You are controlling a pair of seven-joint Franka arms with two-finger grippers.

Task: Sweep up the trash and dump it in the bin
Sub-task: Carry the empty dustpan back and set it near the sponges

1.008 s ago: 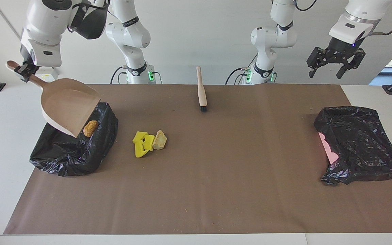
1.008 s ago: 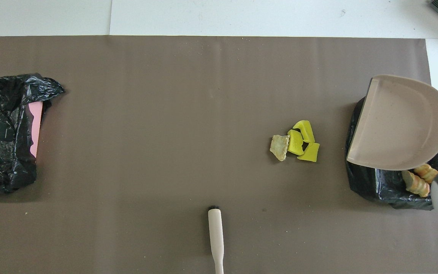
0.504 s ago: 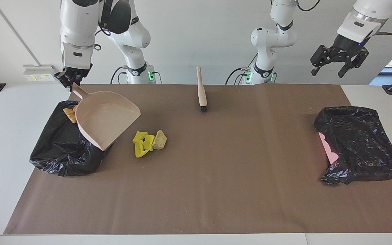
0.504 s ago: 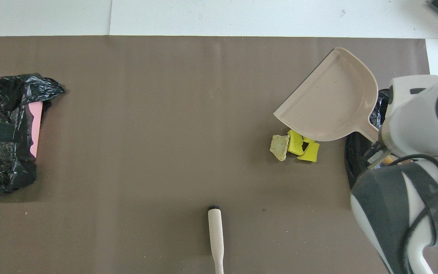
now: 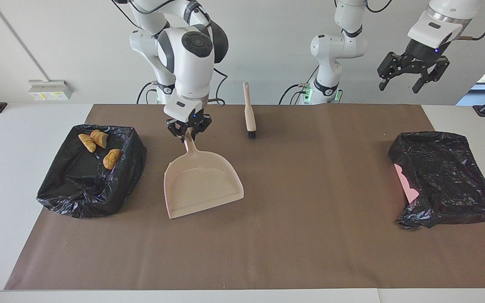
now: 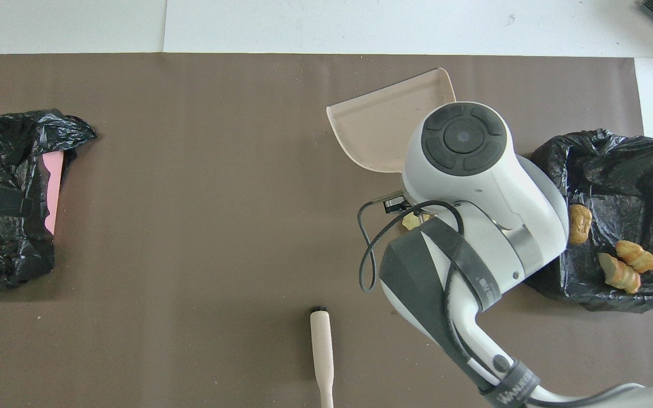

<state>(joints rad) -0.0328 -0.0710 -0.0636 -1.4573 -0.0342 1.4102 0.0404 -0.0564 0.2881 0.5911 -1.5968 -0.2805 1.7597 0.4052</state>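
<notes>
Right gripper (image 5: 187, 131) pinched on the dustpan (image 5: 200, 185) handle; pan held over mid-mat, hiding most of the trash — one beige scrap (image 6: 411, 221) peeks out. Three bread pieces (image 5: 99, 144) in the bin (image 5: 86, 193). Left gripper (image 5: 413, 78) waits, spread wide, empty. Brown mat (image 5: 310, 235).

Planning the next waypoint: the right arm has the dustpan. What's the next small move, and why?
Probably lower the dustpan, held by its handle in the shut right pincer, onto the mat beside the pale chunk that peeks out in the overhead view. The pan seems raised, the brush lies untouched, and the left pincer waits open in the air.
</notes>
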